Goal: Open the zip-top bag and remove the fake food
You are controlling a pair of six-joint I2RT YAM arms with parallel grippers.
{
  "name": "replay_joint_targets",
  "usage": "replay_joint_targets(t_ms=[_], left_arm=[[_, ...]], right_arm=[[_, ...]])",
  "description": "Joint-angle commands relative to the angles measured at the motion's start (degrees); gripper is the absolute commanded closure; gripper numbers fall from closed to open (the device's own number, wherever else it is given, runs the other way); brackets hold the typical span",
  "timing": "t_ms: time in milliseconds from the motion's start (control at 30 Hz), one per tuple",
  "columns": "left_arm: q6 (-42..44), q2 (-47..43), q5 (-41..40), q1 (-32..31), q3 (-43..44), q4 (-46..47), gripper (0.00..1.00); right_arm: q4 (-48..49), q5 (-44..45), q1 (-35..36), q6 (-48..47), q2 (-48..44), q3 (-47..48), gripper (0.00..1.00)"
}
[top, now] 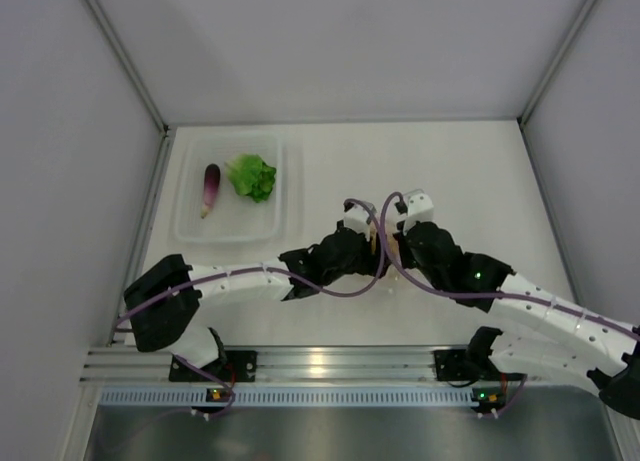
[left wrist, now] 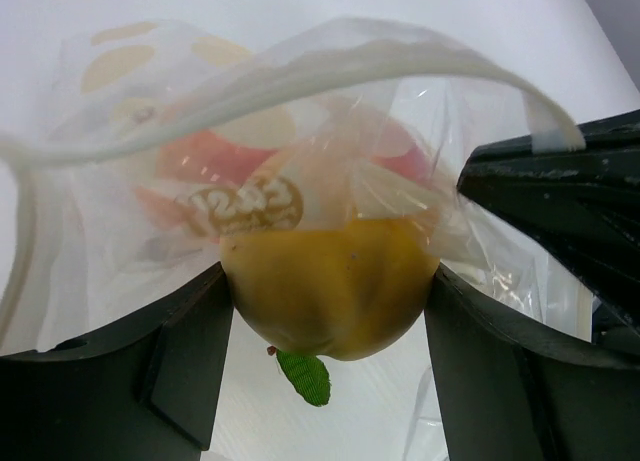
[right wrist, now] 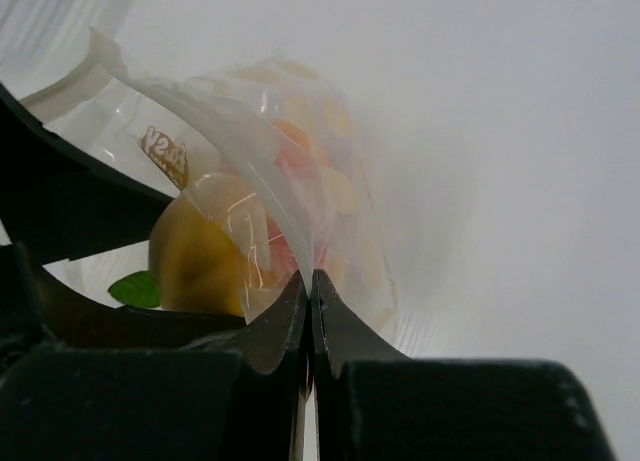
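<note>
1. My left claw grips a peach at the mouth of the zip-top bag, in the middle of the bench.
2. My right claw is pinched shut on the bag's film.
3. I fear clinging film could drag the bag along, or the peach could slip.

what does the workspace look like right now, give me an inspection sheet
surface: white table, matte
job's things: zip-top bag open, held up between the arms; yellow fruit at its mouth; reddish patches on the bag's film; eggplant and lettuce lie in the clear tray at far left
clutter: nothing seen
grippers: left gripper clamps the yellow fruit on both sides; right gripper shut, pinching the bag's film
cables: purple cables loop along both arms, clear of the bag
surroundings: white walls on three sides; metal rail at the near edge
</note>
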Motion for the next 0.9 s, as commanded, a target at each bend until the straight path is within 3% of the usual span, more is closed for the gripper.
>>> replay_joint_targets(t_ms=[0, 133, 267, 433, 633, 867], left_arm=[[-7.9, -4.0, 1.5, 2.1, 1.9, -4.1, 1.00], [-13.7, -5.7, 4.8, 5.2, -0.7, -4.1, 1.00], [-14.8, -5.3, 4.4, 5.5, -0.7, -4.0, 1.00], [-17.8, -4.4, 5.2, 5.5, 0.1, -3.9, 1.00], [-22.4, -7.1, 3.5, 5.6, -2.3, -4.1, 1.00], [-31.7, -9.5, -0.6, 6.5, -6.7, -4.0, 1.00]], right_arm=[[2.3, 8.8, 1.6, 0.8, 1.0, 0.0, 1.00], [3.9, 11.2, 3.0, 1.4, 1.0, -1.0, 1.00], [8.5, 7.9, 4.9, 0.3, 0.3, -2.8, 1.00], [11.6, 9.9, 10.8, 0.0, 3.1, -2.8, 1.00], [10.0, 17.1, 11.8, 4.3, 6.6, -3.2, 1.00], [16.0, 15.1, 13.9, 5.3, 6.1, -6.5, 1.00]])
